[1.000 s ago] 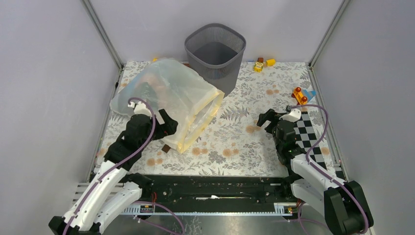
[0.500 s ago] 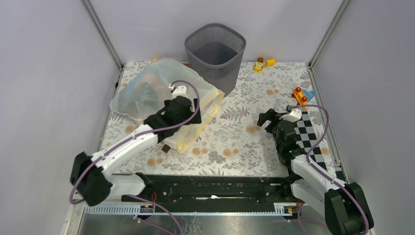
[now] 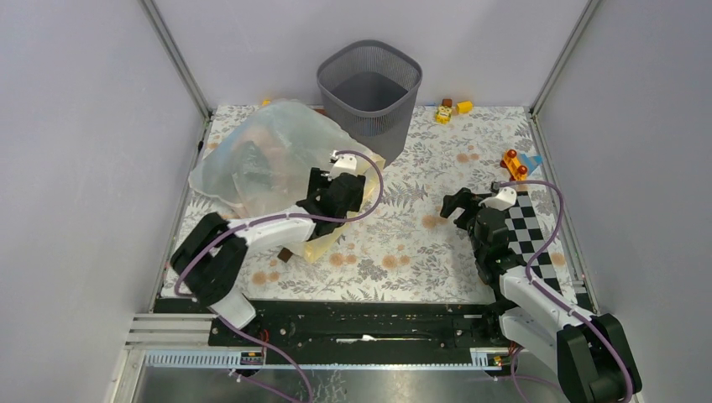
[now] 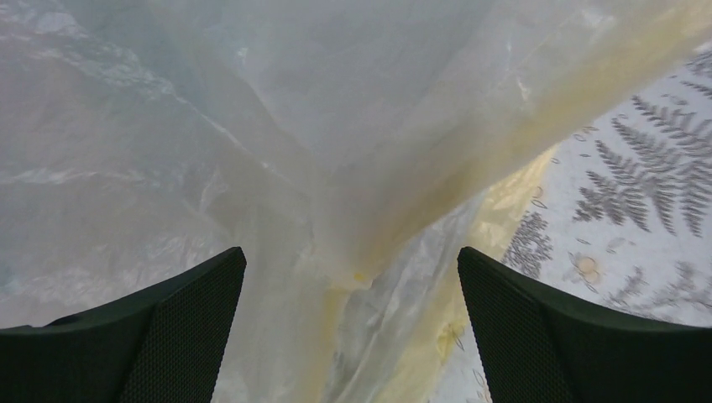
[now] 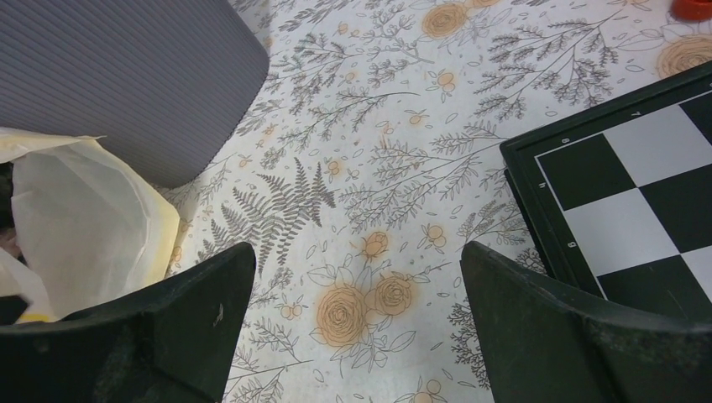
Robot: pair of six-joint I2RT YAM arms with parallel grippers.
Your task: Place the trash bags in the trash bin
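Worktop [image 3: 403, 243], both our arms out | cloudy bag [image 3: 290, 126] on its side, mouth facing right | trash bin [image 3: 369, 126] upright behind, awaiting its load | trash bags [image 3: 267, 141]: we think the cloudy bag itself, pinkish blur inside | left claw [image 4: 348, 269] spread at that mouth, seemingly to grip its rim | right claw [image 5: 357, 260] spread, holding nothing.

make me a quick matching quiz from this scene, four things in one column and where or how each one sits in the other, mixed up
1 trash bin
2 cloudy bag
3 chessboard
4 left gripper

a at the right edge of the table
b upright at the far edge
c open, over the bag's yellow rim
d lying on its side, left half

Pairs: 1-b, 2-d, 3-a, 4-c
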